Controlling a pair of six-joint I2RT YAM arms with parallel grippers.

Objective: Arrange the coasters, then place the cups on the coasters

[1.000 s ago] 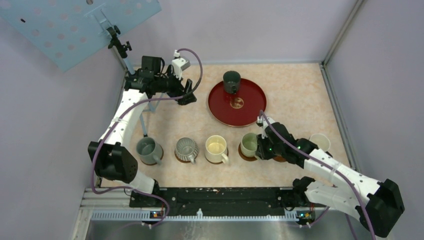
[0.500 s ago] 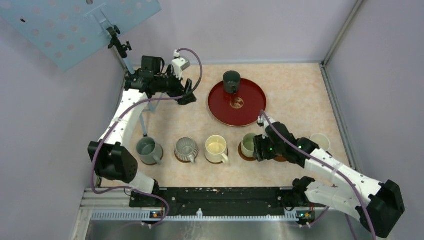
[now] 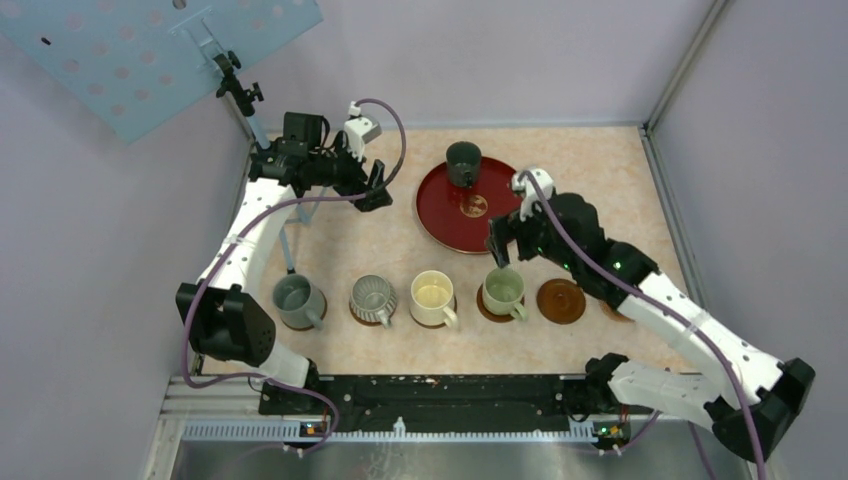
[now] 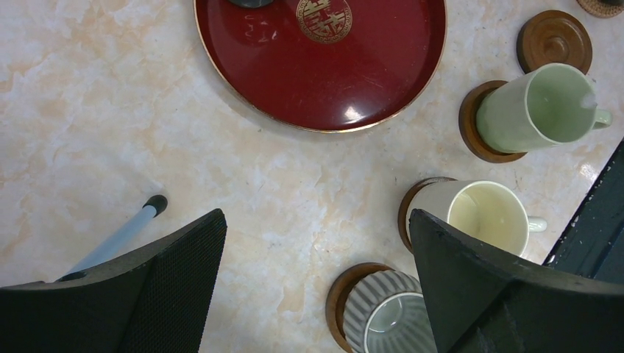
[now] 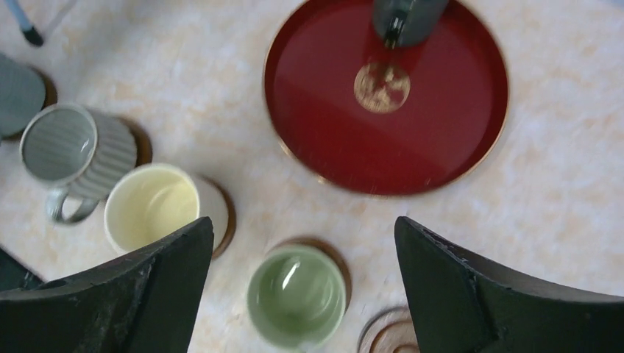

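Four cups stand in a row, each on a brown coaster: grey [image 3: 296, 299], ribbed grey [image 3: 373, 297], cream-yellow [image 3: 433, 295] and pale green [image 3: 502, 290]. A bare coaster [image 3: 561, 300] lies right of the green cup. The dark charcoal cup [image 3: 462, 162] stands on the red tray [image 3: 445, 215]. My right gripper [image 3: 503, 245] hangs open above the green cup [image 5: 296, 296], touching nothing. My left gripper [image 3: 378, 188] is open and empty, raised at the back left. My right arm hides the table right of the bare coaster.
A thin blue rod with a black tip [image 4: 121, 234] stands on the table under the left gripper. A camera stand [image 3: 238, 90] rises at the back left. Walls close the table on three sides.
My right gripper has opened and let go of the pale green cup on its coaster. It then rose and drew back toward the tray, uncovering the bare coaster. The left arm has not moved.
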